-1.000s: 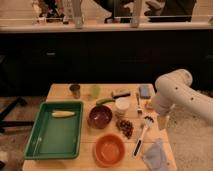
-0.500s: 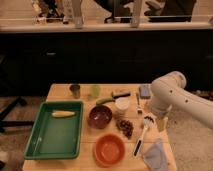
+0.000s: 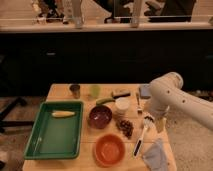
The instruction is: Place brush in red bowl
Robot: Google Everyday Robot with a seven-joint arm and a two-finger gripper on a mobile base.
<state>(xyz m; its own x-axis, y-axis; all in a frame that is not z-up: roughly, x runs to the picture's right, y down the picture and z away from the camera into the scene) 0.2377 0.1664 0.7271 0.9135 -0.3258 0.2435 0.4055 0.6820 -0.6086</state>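
The brush [image 3: 141, 135] lies on the wooden table at the right. Its whitish head points away from me and its dark handle end points toward the front edge. The red bowl [image 3: 109, 149] sits empty at the front middle, just left of the brush handle. My gripper [image 3: 153, 119] hangs from the white arm [image 3: 167, 92] on the right and is by the brush head. I cannot tell if it touches the brush.
A green tray [image 3: 40, 142] holds a yellow corn cob [image 3: 62, 114] at left. A maroon bowl [image 3: 100, 116], white cup [image 3: 121, 105], dark grapes [image 3: 125, 127], metal cup [image 3: 75, 91], scrub brush [image 3: 120, 93], fork [image 3: 137, 102] and grey cloth [image 3: 155, 156] are around.
The arm has shifted a little left and lowered, bringing the gripper closer to the brush head. The brush and the bowl have not moved.
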